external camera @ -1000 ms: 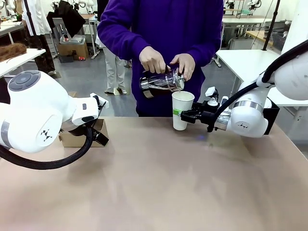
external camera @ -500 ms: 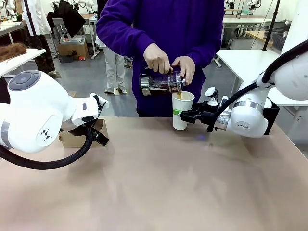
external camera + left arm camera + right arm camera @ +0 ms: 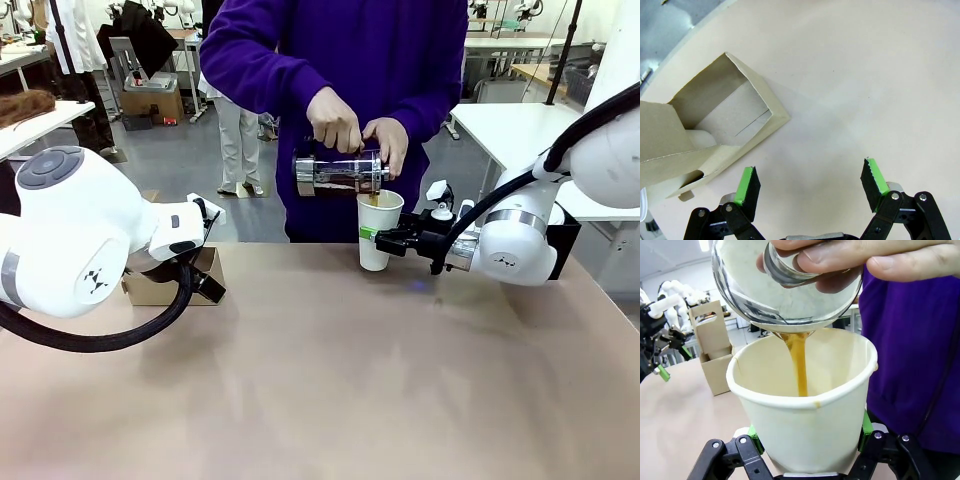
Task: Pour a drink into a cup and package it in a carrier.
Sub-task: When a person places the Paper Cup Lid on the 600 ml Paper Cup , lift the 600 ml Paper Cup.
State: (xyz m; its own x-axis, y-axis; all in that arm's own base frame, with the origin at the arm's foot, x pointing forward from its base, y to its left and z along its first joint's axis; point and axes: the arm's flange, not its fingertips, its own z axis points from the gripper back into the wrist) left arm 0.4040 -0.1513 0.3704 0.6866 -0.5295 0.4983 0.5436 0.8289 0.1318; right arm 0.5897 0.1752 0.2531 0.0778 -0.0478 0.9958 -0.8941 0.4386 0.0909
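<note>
Coffee (image 3: 799, 365) now runs in a thin brown stream from the jug (image 3: 340, 172) into the cup (image 3: 378, 235); a second ago the jug was already tipping over the rim with a stream to see, and since then the person's hands (image 3: 335, 120) have lifted it a little and laid it closer to level. So the pour has begun and is in full flow, though I cannot tell how full the cup is, since its wall hides the level. The cup has not moved: it stands open-topped, no lid on it, at the far middle of the tabletop (image 3: 320, 380), with the right jaws clamped on its lower half from the right, green pads (image 3: 754, 436) pressed against both sides. The right arm (image 3: 515, 245) looks to be steadying it rather than moving it. The carrier (image 3: 715, 375) sits at the far left, well apart from the cup and partly behind the left arm (image 3: 80, 240). The left jaws stand wide apart and empty over bare tabletop, just beside the carrier's near corner. Judging by this, filling has to finish before the cup can go to the carrier.
</note>
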